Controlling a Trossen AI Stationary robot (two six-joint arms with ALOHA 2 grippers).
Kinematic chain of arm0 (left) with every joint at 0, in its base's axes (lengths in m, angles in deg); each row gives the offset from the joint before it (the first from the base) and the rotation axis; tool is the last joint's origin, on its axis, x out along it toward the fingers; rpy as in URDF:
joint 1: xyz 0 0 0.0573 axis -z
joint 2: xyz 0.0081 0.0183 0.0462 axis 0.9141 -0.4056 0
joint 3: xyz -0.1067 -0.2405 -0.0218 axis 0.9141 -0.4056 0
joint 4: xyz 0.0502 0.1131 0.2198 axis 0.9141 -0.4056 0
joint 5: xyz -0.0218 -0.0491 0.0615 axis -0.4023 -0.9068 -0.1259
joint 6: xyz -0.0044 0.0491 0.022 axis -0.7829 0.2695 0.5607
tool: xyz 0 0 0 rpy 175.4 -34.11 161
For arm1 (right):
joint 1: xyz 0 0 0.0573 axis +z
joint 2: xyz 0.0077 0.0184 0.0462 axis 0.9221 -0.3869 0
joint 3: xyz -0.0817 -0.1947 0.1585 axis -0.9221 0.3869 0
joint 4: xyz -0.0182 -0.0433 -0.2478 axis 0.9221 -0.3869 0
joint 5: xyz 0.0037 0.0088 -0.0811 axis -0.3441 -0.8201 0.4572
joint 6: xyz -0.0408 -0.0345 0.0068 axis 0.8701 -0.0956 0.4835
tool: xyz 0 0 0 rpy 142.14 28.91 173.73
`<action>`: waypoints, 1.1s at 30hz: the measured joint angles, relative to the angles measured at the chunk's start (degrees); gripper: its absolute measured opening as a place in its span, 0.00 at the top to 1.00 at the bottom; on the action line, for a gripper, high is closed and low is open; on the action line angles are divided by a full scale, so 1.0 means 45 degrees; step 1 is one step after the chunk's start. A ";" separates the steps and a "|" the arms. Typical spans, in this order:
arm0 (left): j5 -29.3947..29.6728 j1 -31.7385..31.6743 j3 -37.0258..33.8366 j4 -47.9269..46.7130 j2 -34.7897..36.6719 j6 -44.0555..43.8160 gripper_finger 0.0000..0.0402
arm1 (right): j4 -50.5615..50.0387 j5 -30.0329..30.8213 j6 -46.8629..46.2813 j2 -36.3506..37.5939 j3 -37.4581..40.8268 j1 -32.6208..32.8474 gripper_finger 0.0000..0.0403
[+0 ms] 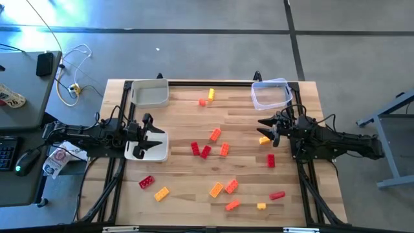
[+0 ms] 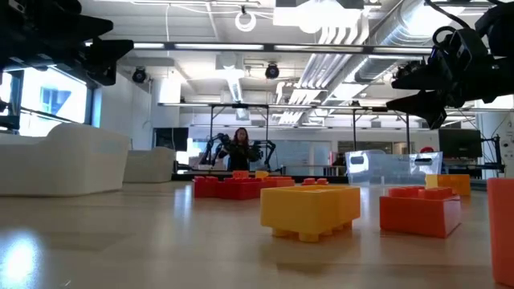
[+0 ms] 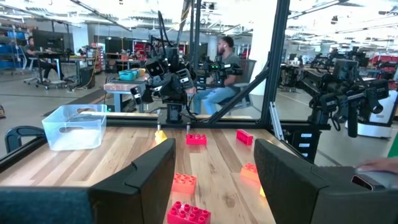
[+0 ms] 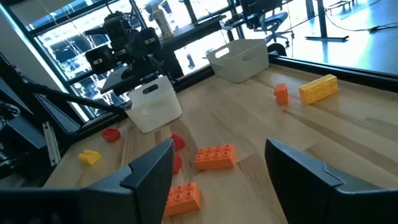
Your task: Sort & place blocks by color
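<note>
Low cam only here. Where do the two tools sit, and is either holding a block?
Observer: The left tool hangs open and empty over the white tray at the table's left edge.
Operator: And the right one?
Observer: The right tool is open and empty too, just beside a yellow block.
Operator: Anything sorted?
Observer: No blocks show in the second white tray or the clear tub, both at the far corners.
</note>
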 joint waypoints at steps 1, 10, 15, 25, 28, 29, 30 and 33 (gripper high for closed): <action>-0.0002 -0.0002 0.0000 0.0001 0.0001 0.0000 0.48 | 0.0000 -0.0004 0.0000 0.0000 0.0000 0.0005 0.41; 0.0002 -0.0003 -0.0001 -0.0001 0.0000 -0.0008 0.48 | 0.0003 -0.0004 0.0000 -0.0002 0.0000 0.0002 0.41; -0.0002 -0.0003 -0.0005 0.0002 0.0000 -0.0013 0.48 | 0.0004 -0.0002 0.0000 0.0000 0.0000 0.0003 0.41; 0.0002 0.0002 -0.0005 -0.0003 0.0000 0.0001 0.48 | 0.0004 0.0000 0.0000 0.0000 0.0000 0.0003 0.41; 0.0002 0.0000 -0.0002 0.0014 0.0000 0.0084 0.48 | 0.0001 -0.0002 0.0000 -0.0001 -0.0002 0.0003 0.41; 0.0002 -0.0002 -0.0005 0.0031 0.0003 0.0190 0.48 | 0.0001 -0.0002 0.0000 0.0000 -0.0005 0.0004 0.41; 0.0002 -0.0003 -0.0003 0.0029 0.0005 0.0274 0.48 | 0.0005 0.0000 0.0000 -0.0002 -0.0003 0.0005 0.41; 0.0001 0.0001 -0.0005 0.0021 0.0000 0.0303 0.48 | 0.0001 0.0000 0.0004 0.0000 0.0000 0.0001 0.41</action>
